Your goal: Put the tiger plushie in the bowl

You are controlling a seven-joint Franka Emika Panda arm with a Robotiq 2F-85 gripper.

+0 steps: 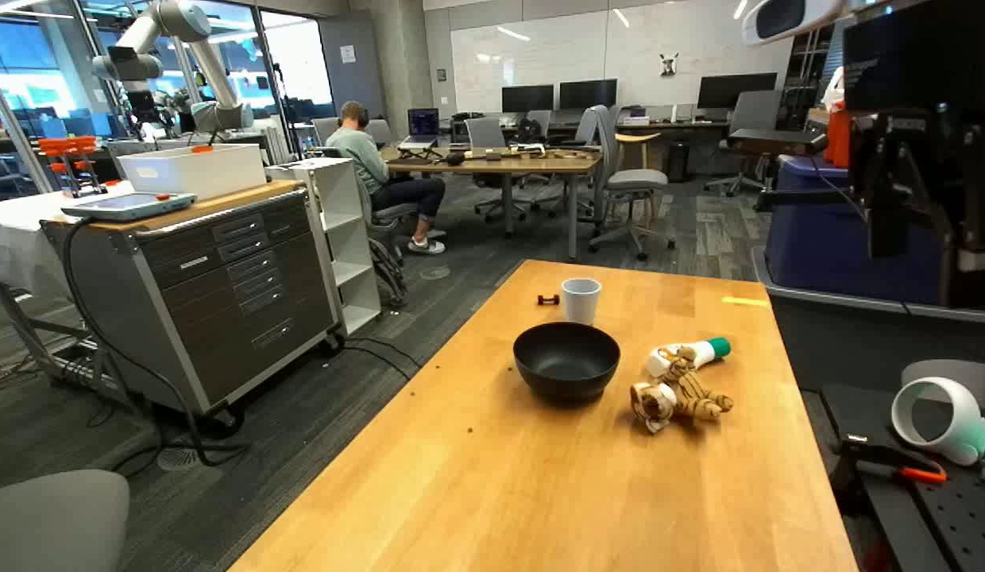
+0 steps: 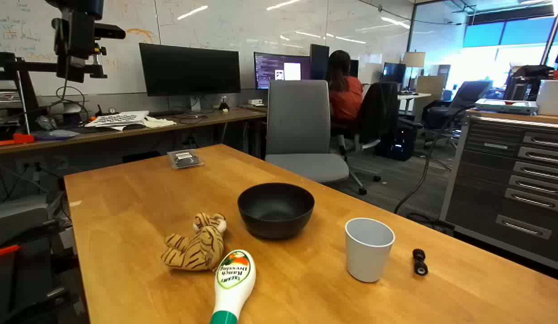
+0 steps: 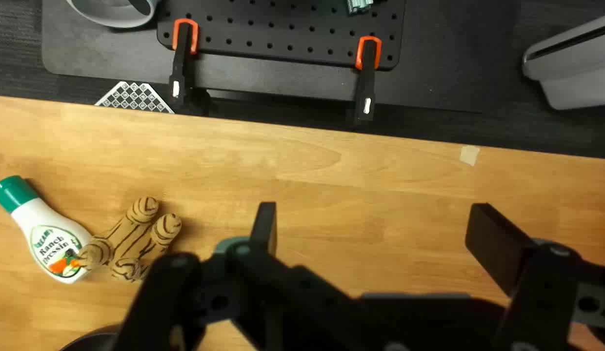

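The tiger plushie (image 1: 687,397) lies ungrasped on the worktop (image 1: 461,492) just beside the bowl (image 1: 566,365), so I'd call this the approach: the hand (image 3: 375,229), spread wide, higher than the bowl, should come across and down.

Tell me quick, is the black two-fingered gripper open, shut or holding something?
Black two-fingered gripper: open wide, holding nothing; the tan, dark-striped plush tiger lies outside its jaws.
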